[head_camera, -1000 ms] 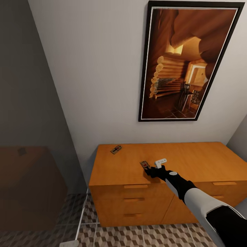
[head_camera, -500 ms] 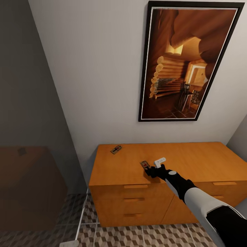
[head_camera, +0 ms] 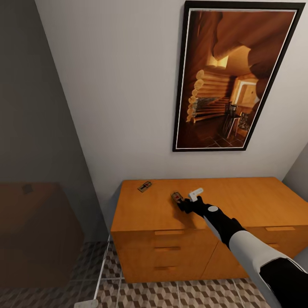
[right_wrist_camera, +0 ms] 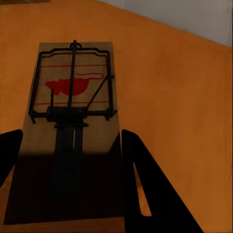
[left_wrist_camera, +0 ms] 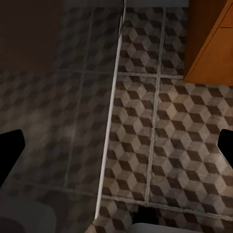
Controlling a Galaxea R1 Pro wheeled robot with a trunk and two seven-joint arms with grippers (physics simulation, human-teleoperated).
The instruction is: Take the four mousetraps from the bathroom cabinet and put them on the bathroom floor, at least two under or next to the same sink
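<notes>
On the orange-brown cabinet [head_camera: 248,196], my right gripper [head_camera: 179,202] is shut on a mousetrap [head_camera: 176,196], a small brown board with dark wire and a red mouse print. In the right wrist view the mousetrap [right_wrist_camera: 73,107] lies between the two dark fingers [right_wrist_camera: 145,189], which press its long edges; the right gripper [right_wrist_camera: 70,138] holds its near half. A second mousetrap [head_camera: 145,186] lies flat near the cabinet's back left corner. My left gripper [left_wrist_camera: 116,150] hangs open over the cube-patterned bathroom floor [left_wrist_camera: 165,136], with nothing between its fingers.
A large framed picture [head_camera: 233,77] hangs on the wall above the cabinet. A dark glass partition [head_camera: 42,162] stands to the left, its pale bottom rail [left_wrist_camera: 109,131] crossing the floor. The cabinet's corner [left_wrist_camera: 208,43] is well away from the left gripper. Floor tiles [head_camera: 171,295] run before the drawers.
My right gripper has moved back and slightly left across the cabinet top, carrying the mousetrap with it. The second mousetrap and the camera have stayed still.
</notes>
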